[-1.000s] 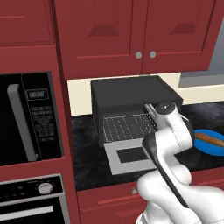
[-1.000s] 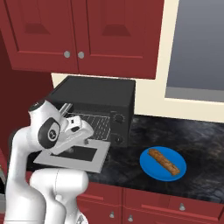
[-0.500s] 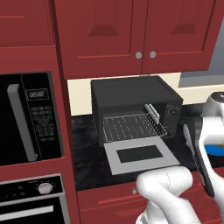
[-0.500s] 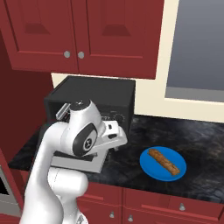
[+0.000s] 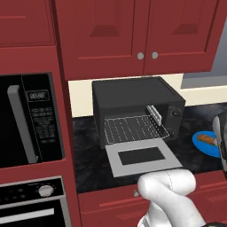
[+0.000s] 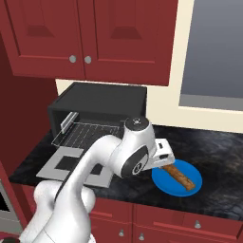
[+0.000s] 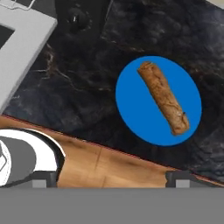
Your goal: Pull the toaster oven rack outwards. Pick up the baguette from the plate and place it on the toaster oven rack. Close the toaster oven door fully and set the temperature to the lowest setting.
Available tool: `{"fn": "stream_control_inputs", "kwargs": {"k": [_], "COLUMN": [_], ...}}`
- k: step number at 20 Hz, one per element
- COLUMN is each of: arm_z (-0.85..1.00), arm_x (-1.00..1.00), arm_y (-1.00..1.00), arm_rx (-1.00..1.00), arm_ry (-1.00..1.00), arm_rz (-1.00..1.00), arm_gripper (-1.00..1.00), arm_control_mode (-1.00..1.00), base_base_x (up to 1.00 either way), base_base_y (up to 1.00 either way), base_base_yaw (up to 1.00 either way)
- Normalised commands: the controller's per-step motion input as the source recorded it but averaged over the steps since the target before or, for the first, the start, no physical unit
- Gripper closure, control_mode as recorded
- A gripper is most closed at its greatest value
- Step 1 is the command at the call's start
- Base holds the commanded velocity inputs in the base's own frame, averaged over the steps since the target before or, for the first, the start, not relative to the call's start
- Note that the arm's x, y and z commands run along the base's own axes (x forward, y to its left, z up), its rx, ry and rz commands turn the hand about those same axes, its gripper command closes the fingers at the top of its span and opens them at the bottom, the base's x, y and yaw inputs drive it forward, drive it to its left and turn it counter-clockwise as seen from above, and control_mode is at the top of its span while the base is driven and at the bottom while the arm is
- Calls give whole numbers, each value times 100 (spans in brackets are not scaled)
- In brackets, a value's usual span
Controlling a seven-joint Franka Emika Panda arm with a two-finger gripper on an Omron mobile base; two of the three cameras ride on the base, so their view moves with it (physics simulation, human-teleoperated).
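Baguette (image 7: pixel 163 97) lies on the plate (image 7: pixel 131 105), a golden-brown loaf set slantwise across the blue disc, with blue showing all round it. The plate sits flat on the dark marbled counter (image 7: pixel 78 100), to the right of the toaster oven (image 5: pixel 133 95) and well apart from it. In the right base view the loaf (image 6: pixel 179 175) and plate (image 6: pixel 190 187) rest near the counter's front edge, partly behind the robot's wrist.

The toaster oven stands against the cream wall under the red cabinets. The toaster oven door (image 5: pixel 142 156) is folded down flat in front of the oven, its dark glass window facing up, and its grey frame reaches toward the counter edge. The toaster oven rack (image 5: pixel 135 128) is drawn out of the cavity and hangs above the inner part of the lowered door. A round knob (image 5: pixel 176 113) shows on the oven's right panel. Left of the oven, the built-in microwave (image 5: pixel 31 117) fills the tall red cabinet.

The gripper (image 7: pixel 111 180) hovers above the counter's front edge, just to the oven side of the plate, holding nothing. Its two fingertips (image 7: pixel 180 178) stand far apart at the bottom of the hand view, so the pincer appears spread wide, though only the tips show.
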Motion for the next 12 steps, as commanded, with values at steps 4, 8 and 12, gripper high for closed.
{"fn": "stream_control_inputs", "kwargs": {"k": [4,8,12], "arm_z": [-19,-35,-59], "arm_x": [64,62,51], "arm_y": [-74,-41,-26], "arm_rx": [1,0,0], "arm_ry": [13,18,11], "arm_rz": [3,8,13], "arm_gripper": [-100,-100,-100], "arm_control_mode": [-100,-100,-100], "base_base_x": [0,0,0], "base_base_y": [0,0,0], "base_base_yaw": [0,0,0]}}
